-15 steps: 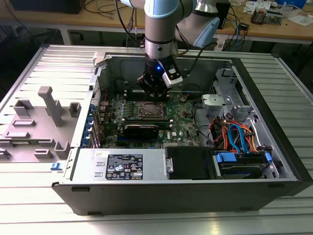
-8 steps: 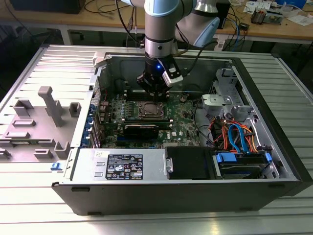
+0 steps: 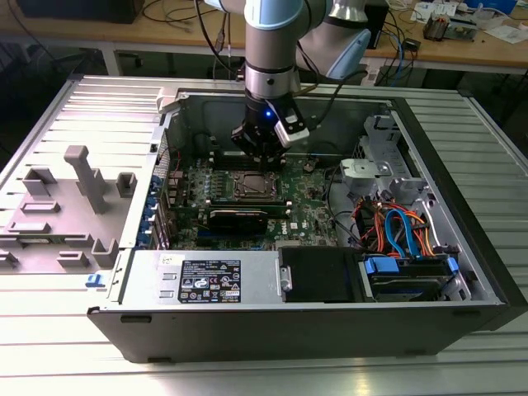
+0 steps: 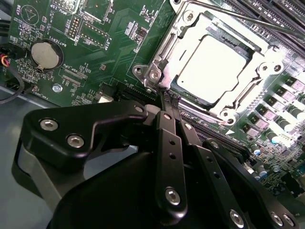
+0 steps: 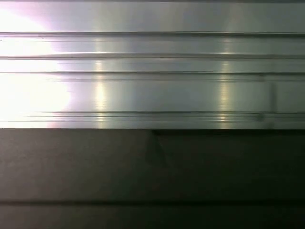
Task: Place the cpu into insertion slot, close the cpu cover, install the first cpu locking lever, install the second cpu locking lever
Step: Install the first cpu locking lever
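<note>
Jaws: your gripper has its two black fingers pressed together, and you can see nothing between them. The tips stand at one corner of the insertion slot; you cannot tell whether they touch its rim.
Cpu: the cpu lies flat inside the insertion slot, a square chip whose dull silver-grey top glares pale under the light.
Cover: the cpu cover is down over the cpu, a thin silvery frame whose square window leaves the top of the cpu bare.
Rod: a thin metal rod runs along the side of the insertion slot away from the fingertips.
Writing: you see white lettering on the green board beside the insertion slot, most of it around the round battery. In the exterior view a black sticker with white print sits on a grey box nearer the camera than the insertion slot.
Setting: the insertion slot sits mid-board inside the open computer case, with your arm standing over it.
</note>
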Robot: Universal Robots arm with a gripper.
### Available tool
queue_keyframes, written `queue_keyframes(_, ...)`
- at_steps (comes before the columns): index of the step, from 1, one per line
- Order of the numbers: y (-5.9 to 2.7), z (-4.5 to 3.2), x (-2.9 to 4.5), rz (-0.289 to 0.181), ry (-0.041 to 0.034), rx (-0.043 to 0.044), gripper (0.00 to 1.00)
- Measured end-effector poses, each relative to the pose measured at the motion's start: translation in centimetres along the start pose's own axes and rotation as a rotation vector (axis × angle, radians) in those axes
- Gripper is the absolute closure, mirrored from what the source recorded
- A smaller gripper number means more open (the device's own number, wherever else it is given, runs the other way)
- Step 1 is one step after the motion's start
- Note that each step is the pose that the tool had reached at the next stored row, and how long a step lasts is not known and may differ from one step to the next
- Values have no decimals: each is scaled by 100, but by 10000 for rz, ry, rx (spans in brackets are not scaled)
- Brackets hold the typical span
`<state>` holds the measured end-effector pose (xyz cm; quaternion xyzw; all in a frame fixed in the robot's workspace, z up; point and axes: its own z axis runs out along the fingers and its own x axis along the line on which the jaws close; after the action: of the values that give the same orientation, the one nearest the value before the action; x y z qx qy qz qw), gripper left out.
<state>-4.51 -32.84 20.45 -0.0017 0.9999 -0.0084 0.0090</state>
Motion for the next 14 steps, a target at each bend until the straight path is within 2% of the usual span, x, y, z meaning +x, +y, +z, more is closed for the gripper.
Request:
queue_keyframes(2, 0, 4, -2, 3, -1, -122, 89)
queue_keyframes(3, 0, 6, -2, 5, -1, -144, 89)
queue_keyframes(9, -7, 12, -2, 5, 0, -148, 89)
queue_keyframes(14, -15, 19, -2, 5, 0, -230, 89)
